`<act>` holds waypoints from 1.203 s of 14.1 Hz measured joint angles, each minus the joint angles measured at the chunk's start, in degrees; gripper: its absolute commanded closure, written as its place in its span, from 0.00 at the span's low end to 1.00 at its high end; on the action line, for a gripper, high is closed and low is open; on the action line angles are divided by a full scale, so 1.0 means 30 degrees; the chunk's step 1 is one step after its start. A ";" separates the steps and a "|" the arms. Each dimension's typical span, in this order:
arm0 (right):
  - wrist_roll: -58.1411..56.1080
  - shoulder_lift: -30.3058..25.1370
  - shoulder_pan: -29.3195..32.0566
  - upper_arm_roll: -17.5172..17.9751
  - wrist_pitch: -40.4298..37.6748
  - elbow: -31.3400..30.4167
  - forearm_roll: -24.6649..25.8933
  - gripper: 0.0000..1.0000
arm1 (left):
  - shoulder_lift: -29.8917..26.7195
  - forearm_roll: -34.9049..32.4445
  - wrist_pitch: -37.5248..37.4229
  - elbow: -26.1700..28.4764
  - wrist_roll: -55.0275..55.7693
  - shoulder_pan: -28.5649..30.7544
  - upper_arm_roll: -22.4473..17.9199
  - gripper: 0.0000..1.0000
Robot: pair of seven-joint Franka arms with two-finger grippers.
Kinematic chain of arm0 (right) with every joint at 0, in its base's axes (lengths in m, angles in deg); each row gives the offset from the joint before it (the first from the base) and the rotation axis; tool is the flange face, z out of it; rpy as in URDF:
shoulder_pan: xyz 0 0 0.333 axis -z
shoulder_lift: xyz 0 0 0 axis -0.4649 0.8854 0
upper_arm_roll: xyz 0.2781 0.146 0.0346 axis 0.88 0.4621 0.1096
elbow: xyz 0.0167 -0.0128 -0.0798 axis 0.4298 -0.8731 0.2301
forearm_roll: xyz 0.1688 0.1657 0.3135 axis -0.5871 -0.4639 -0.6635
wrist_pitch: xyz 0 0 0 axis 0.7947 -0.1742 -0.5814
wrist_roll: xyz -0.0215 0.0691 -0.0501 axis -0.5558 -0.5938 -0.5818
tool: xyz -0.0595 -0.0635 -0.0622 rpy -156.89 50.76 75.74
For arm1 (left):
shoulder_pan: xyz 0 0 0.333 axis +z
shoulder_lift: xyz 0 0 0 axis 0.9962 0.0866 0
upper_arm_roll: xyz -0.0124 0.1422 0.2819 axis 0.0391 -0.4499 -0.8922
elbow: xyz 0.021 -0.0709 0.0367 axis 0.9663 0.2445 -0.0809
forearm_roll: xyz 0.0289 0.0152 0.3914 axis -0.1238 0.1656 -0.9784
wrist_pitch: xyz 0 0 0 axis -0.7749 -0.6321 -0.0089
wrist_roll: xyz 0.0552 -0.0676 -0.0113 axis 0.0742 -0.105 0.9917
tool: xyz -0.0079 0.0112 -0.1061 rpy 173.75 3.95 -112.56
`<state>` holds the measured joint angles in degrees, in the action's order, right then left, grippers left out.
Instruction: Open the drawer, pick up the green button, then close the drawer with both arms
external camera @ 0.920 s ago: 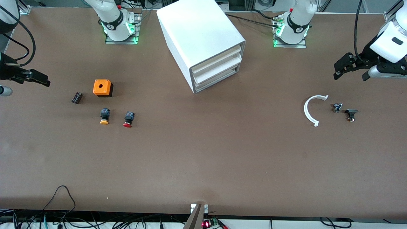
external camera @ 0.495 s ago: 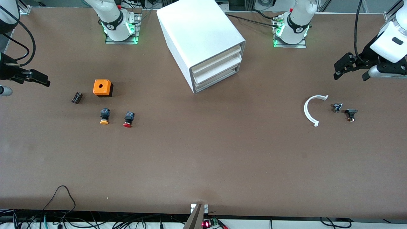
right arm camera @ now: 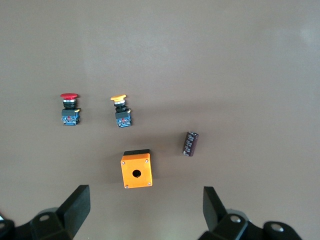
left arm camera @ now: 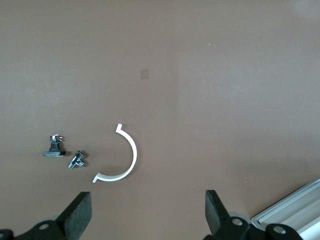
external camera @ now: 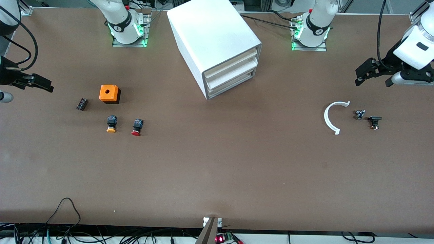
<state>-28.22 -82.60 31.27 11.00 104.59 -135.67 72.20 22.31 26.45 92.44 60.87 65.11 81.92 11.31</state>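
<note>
The cabinet (external camera: 217,45) stands on the bench (external camera: 217,169) between the two arm bases, all drawers shut; the drawer (external camera: 234,84) is the lowest tray, its front angled toward the left arm's end. The button is not visible — presumably inside.

The left gripper (external camera: 364,71) hangs over the left arm's end of the bench, fingers (left arm camera: 80,215) spread wide and empty. The right gripper (external camera: 39,83) waits over the right arm's end, fingers (right arm camera: 75,207) likewise apart. The drawer front faces the left gripper, so in my judgement that arm is better placed to pull.

No legible markings or labels.
</note>
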 measured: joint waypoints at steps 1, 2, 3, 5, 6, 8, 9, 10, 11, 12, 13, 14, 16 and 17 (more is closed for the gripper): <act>-0.0005 0.0000 0.0000 0.0000 0.0000 -0.0001 0.0000 0.00 | 0.0187 -0.0001 -0.0008 0.0000 0.0000 -0.0002 0.0008 0.00; -0.0008 0.0000 0.0000 0.0000 0.0000 0.0000 0.0000 0.00 | 0.0380 -0.0001 -0.0039 -0.0002 0.0000 -0.0004 0.0025 0.00; -0.0009 0.0000 0.0000 0.0000 0.0000 0.0000 0.0000 0.00 | 0.0559 -0.0001 -0.0149 -0.0001 -0.0001 -0.0027 0.0051 0.00; -0.0016 0.0000 -0.0001 0.0002 0.0000 0.0000 0.0000 0.00 | 0.1135 0.0010 -0.0452 0.0021 -0.0007 -0.0259 0.0260 0.00; -0.0022 0.0000 -0.0001 0.0003 0.0001 0.0000 0.0000 0.00 | 0.1644 0.0073 -0.0600 0.0046 -0.0006 -0.0480 0.0484 0.00; -0.0028 -0.0001 -0.0001 0.0003 -0.0004 0.0000 0.0000 0.00 | 0.3057 0.1049 -0.0667 0.0067 0.0049 -0.0911 0.0944 0.00; -0.0030 0.0000 -0.0001 0.0003 -0.0014 -0.0001 0.0000 0.00 | 0.3767 0.1833 -0.0652 0.0070 0.0058 -0.1029 0.1148 0.00; -0.0032 0.0000 -0.0001 0.0002 -0.0015 0.0000 0.0000 0.00 | 0.4413 0.2750 -0.0611 0.0079 0.0059 -0.1097 0.1282 0.00; -0.0033 -0.0001 -0.0001 0.0003 -0.0018 -0.0001 0.0000 0.00 | 0.5028 0.3779 -0.0609 0.0117 0.0057 -0.1121 0.1360 0.00; -0.0033 0.0000 -0.0001 0.0006 -0.0027 -0.0003 0.0000 0.00 | 0.5685 0.5029 -0.0642 0.0298 0.0047 -0.1120 0.1415 0.00; -0.0033 0.0000 -0.0002 0.0007 -0.0034 -0.0003 -0.0001 0.00 | 0.6439 0.6496 -0.0656 0.0648 0.0043 -0.1122 0.1444 0.00; -0.0034 0.0000 -0.0002 0.0007 -0.0038 -0.0003 -0.0001 0.00 | 0.7239 0.7903 -0.0643 0.1082 0.0013 -0.1123 0.1459 0.00; -0.0034 0.0000 -0.0002 0.0008 -0.0033 -0.0004 -0.0004 0.00 | 0.8690 0.9865 -0.0511 0.1520 -0.0147 -0.1117 0.1466 0.00; -0.0034 0.0000 -0.0002 0.0009 -0.0026 -0.0004 -0.0004 0.00 | 0.9116 1.0285 -0.0408 0.1520 -0.0169 -0.1111 0.1467 0.00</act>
<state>-28.32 -82.60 31.27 11.02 104.51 -135.68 72.19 49.66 57.31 91.21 65.43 64.60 78.58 15.71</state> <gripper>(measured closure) 0.000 0.000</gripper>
